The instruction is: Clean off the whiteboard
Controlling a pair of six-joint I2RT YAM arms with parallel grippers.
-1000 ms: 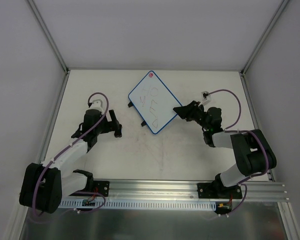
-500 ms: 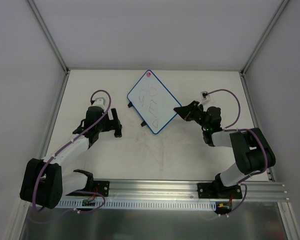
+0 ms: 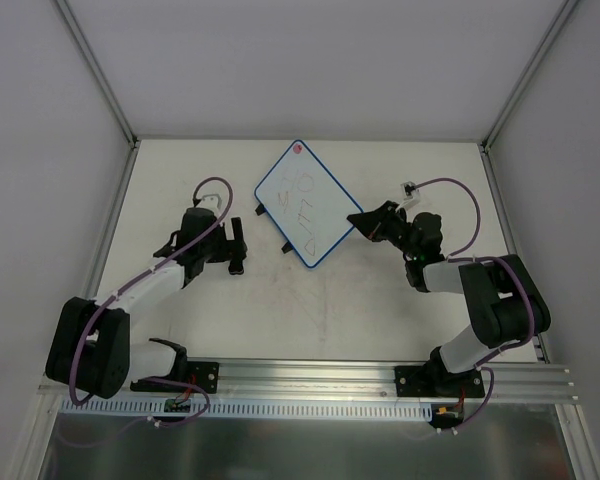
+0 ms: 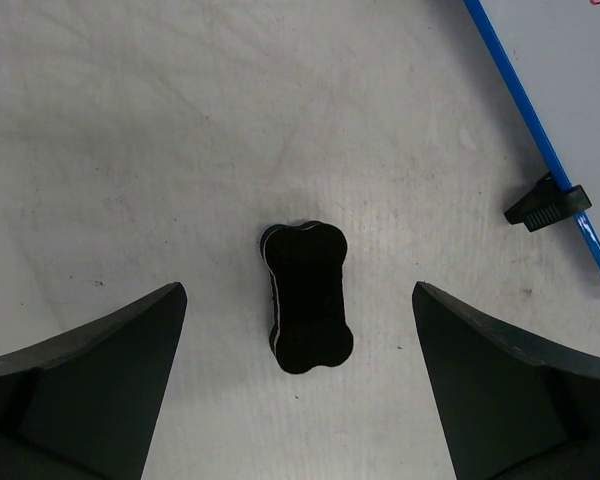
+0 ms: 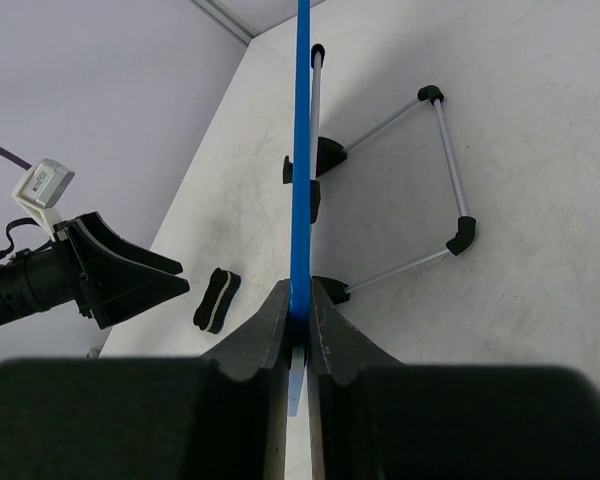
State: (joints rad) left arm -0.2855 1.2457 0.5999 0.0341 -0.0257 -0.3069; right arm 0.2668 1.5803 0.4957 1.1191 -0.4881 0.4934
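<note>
The whiteboard [image 3: 305, 203], white with a blue frame and a pink-red dot [image 3: 298, 150], lies askew at the back middle of the table, with red marks on it. My right gripper [image 3: 356, 221] is shut on its right corner; in the right wrist view the fingers [image 5: 300, 300] pinch the blue edge [image 5: 302, 150]. A black bone-shaped eraser [image 4: 306, 298] lies on the table. My left gripper [image 4: 298, 287] hovers over it, wide open, one finger on each side and neither touching it. In the top view the left gripper [image 3: 238, 248] is left of the board.
A wire stand [image 5: 445, 170] with black feet props the board from behind. One black tab [image 4: 547, 203] juts from the board's edge near the eraser. Grey walls close the table in at the left, back and right. An aluminium rail [image 3: 310, 375] runs along the near edge.
My right gripper has shut on the board's corner, and the board shifted slightly. The left arm has moved a little to the right, still open.
</note>
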